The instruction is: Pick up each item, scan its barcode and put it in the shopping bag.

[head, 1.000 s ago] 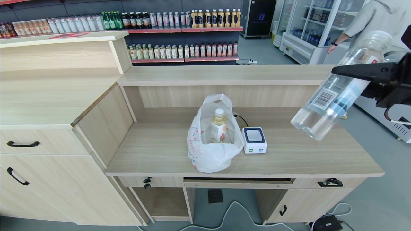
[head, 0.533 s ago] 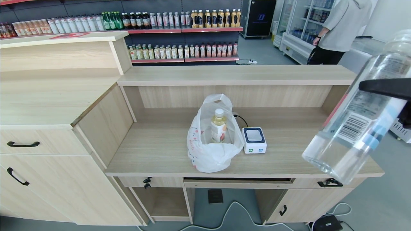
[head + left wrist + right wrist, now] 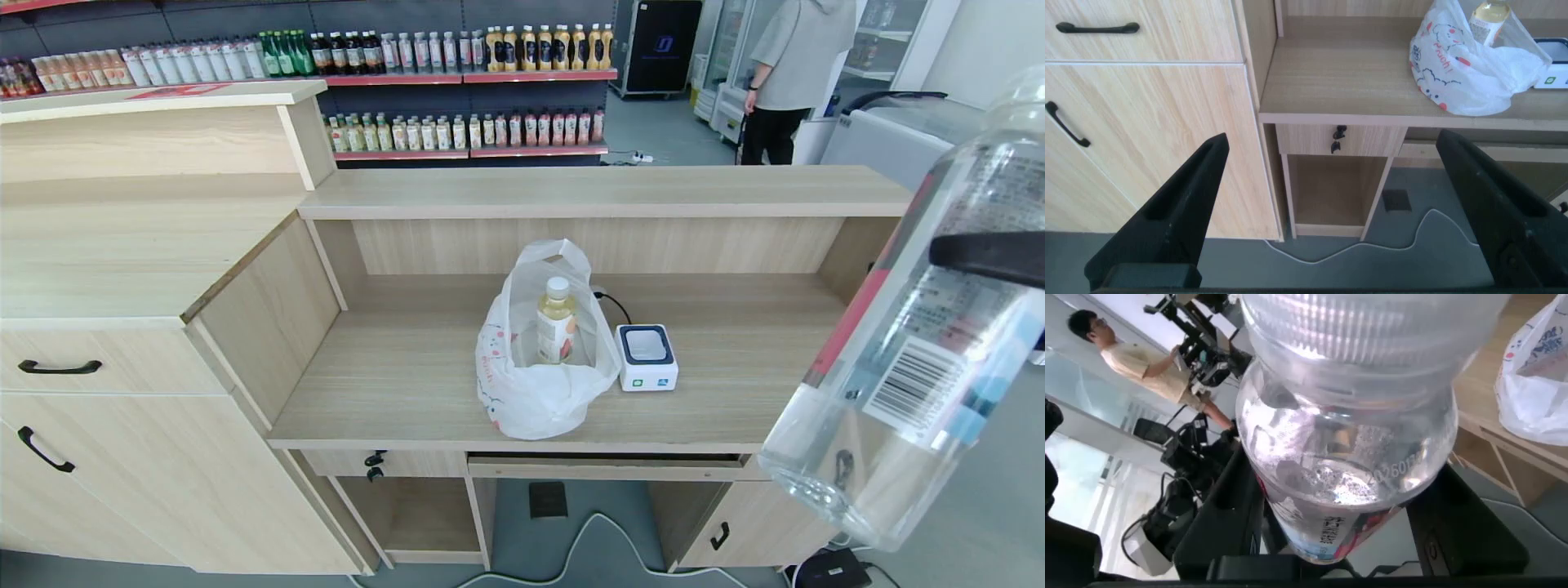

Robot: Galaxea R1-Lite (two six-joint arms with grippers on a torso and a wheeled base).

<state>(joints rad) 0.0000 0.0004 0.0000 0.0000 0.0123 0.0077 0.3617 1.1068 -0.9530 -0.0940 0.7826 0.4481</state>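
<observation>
Light wood checkout counter point(image 3: 735, 384) stands centre, a raised ledge point(image 3: 604, 189) along its far edge. Behind it, red-edged shelves point(image 3: 465, 77) of bottled drinks line a dark wall. Glass-door coolers point(image 3: 722, 57) behind it, right. Taller cabinet point(image 3: 163, 474), black handles point(image 3: 59, 367), adjoins its left. Grey floor point(image 3: 669, 131); white cable point(image 3: 604, 523) beneath it.

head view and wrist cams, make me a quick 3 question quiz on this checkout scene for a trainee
1. True or false: the right gripper is shut on the water bottle, held off the counter.
2. What stands in the shopping bag? A) a yellow drink bottle B) a can C) nothing
3. Fill in: the scanner sits on the counter just to the robot's ____ of the shopping bag.
Key: 1 true; 2 A; 3 right.
</observation>
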